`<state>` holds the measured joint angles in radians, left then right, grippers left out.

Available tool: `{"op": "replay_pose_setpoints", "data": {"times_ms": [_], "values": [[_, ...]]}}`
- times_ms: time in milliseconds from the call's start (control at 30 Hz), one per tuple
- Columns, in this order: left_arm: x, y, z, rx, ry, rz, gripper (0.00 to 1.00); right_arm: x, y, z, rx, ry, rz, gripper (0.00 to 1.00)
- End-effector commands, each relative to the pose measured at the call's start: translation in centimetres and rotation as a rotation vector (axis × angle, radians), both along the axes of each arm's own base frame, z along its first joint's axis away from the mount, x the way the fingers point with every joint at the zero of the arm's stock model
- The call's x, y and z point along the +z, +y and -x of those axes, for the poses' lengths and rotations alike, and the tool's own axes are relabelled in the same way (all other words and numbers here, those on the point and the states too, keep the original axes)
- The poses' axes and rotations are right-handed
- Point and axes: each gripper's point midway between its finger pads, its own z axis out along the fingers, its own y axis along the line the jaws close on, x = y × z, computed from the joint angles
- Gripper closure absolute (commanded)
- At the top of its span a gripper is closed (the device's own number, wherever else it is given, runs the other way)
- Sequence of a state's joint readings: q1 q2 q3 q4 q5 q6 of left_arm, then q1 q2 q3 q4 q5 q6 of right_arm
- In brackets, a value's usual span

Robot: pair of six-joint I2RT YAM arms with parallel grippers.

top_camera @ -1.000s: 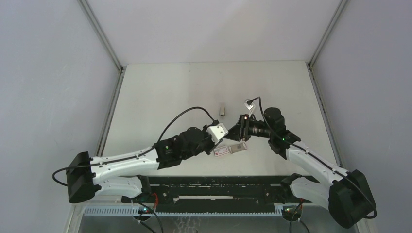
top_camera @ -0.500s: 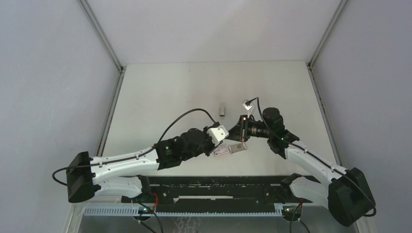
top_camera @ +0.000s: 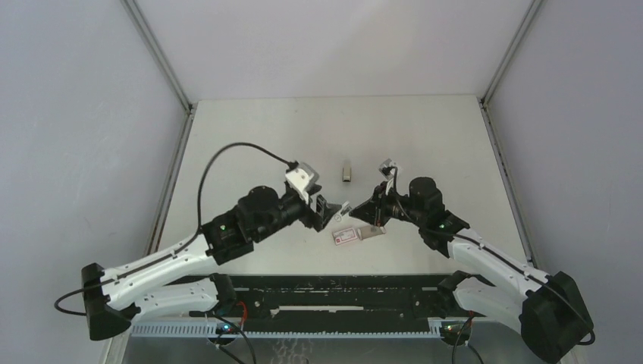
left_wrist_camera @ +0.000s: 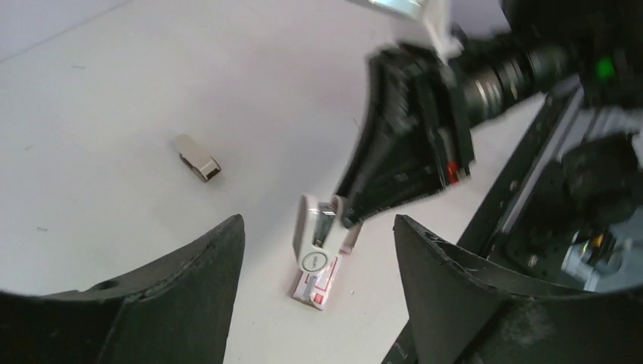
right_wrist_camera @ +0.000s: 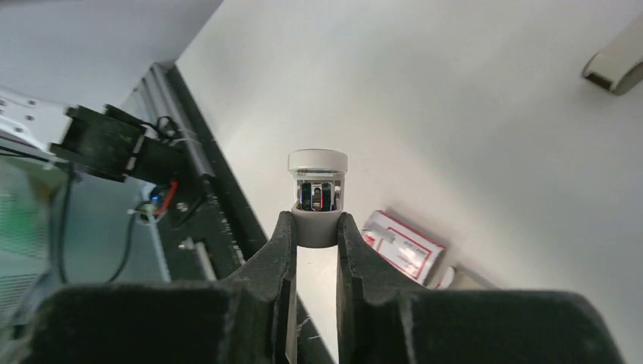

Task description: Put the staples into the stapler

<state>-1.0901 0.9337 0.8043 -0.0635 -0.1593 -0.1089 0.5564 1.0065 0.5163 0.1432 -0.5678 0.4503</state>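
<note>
My right gripper (right_wrist_camera: 316,227) is shut on the stapler (right_wrist_camera: 317,193), a small white one with its rounded end pointing away from the wrist. It holds the stapler well above the table, seen in the top view (top_camera: 343,211) and the left wrist view (left_wrist_camera: 317,241). The staples (top_camera: 346,171), a short silvery bar, lie alone on the table farther back; they also show in the left wrist view (left_wrist_camera: 196,158) and the right wrist view (right_wrist_camera: 616,64). My left gripper (top_camera: 326,212) is open and empty, facing the stapler from the left, a little apart from it.
A pinkish-red-and-white box (top_camera: 356,233) with its tan tray slid out lies on the table under the held stapler, also visible in both wrist views (left_wrist_camera: 315,282) (right_wrist_camera: 402,246). The black rail (top_camera: 334,292) runs along the table's near edge.
My left arm has drawn back to the left, away from the box, with its jaws now open. My right gripper has stayed nearly in place with the stapler.
</note>
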Motion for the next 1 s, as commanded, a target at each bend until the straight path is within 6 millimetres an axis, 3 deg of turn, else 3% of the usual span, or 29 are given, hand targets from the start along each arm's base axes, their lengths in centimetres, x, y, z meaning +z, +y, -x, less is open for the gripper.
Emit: {"op": "replay_pose_setpoints", "data": {"times_ms": [0, 233, 467, 667, 967], "values": [[2.2, 0.6, -1.0, 0.086, 0.235, 0.144, 0.27, 1.7, -0.5, -1.5, -0.056, -0.296, 0.026, 1.00], [-0.4, -2.0, -1.3, 0.100, 0.444, 0.187, 0.31, 2.0, -0.4, 0.1, -0.082, -0.551, 0.028, 1.00], [-1.6, -4.4, -1.5, 0.054, 0.499, 0.165, 0.31, 2.0, -0.1, 0.8, -0.080, -0.654, 0.069, 1.00], [-4.3, -3.9, -2.5, 0.134, 0.523, 0.071, 0.39, 2.2, 0.3, 1.0, -0.074, -0.678, 0.074, 1.00], [-5.4, -3.2, -3.5, 0.200, 0.511, 0.037, 0.50, 2.1, 0.6, 1.2, -0.061, -0.687, 0.077, 1.00]]}}
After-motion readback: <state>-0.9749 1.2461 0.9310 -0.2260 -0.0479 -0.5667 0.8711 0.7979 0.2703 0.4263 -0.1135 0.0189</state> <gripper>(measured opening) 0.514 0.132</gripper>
